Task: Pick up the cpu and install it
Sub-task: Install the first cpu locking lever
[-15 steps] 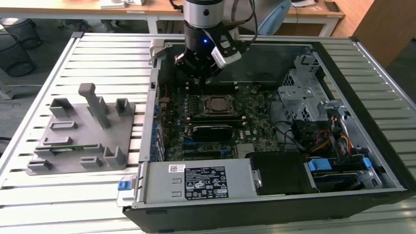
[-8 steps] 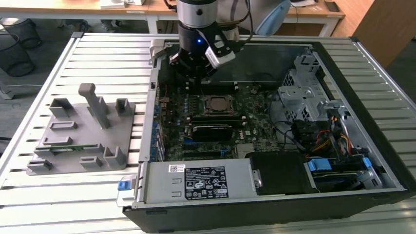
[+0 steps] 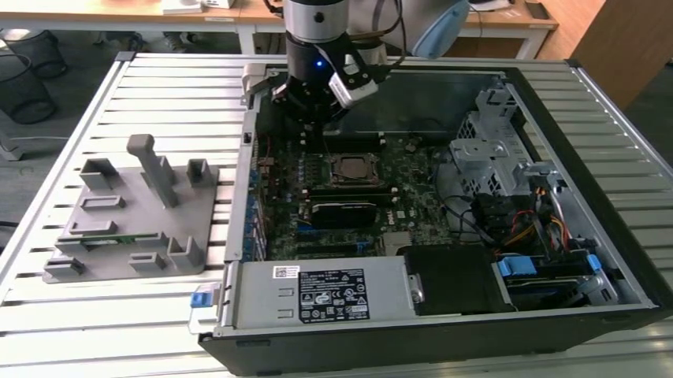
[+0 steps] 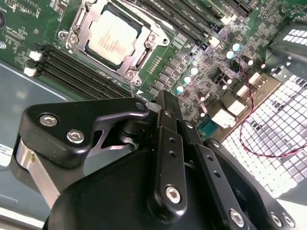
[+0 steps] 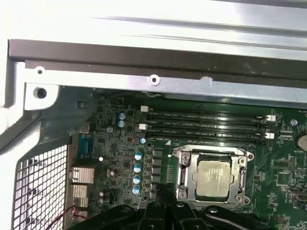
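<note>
While the claw point(image 4: 164, 98) hangs inside the open computer case point(image 3: 589, 260), the entries read as follows.

Item, claw: pressed together, so far as the second wrist view allows a judgement, and pinching nothing.

Item, cpu point(image 4: 112, 38): lies flat within the metal socket frame point(image 4: 72, 39) on the motherboard point(image 4: 24, 33). It is below the claw and ahead of its tip, clear of it.

Item, capacitors point(image 4: 187, 79): a short row close under the claw's tip, nearer to it than the socket.

Item, grey fixture tray point(image 3: 126, 213): outside the case, well away from the claw.

Hazards, as judged: a straight descent would likely strike the capacitors or bare board. A sideways brush could tilt the cpu in its seat and bend the contacts beneath.
</note>
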Controlling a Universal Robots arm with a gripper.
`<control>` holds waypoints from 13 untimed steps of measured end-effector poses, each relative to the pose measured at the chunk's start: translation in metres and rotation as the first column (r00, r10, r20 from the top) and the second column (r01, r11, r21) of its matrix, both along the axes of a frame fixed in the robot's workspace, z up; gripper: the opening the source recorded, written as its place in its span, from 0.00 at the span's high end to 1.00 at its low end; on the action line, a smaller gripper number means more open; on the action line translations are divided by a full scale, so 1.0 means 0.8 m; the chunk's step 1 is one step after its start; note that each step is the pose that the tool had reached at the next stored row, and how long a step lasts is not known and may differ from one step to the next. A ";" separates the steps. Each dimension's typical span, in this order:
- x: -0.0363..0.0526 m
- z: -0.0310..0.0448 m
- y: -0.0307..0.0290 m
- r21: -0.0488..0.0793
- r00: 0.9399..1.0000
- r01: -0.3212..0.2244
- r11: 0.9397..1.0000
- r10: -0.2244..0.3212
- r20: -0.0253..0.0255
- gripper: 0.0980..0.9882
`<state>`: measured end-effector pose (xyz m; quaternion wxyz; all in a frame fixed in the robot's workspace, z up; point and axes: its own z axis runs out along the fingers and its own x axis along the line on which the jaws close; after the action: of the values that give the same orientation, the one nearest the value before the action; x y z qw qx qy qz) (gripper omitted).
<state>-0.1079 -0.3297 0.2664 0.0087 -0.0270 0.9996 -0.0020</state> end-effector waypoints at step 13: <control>-0.007 -0.0056 0.0146 0.009 1.000 0.000 1.000 0.000 0.000 0.99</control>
<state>-0.1132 -0.3180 0.2619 0.0089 -0.0270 0.9996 0.0027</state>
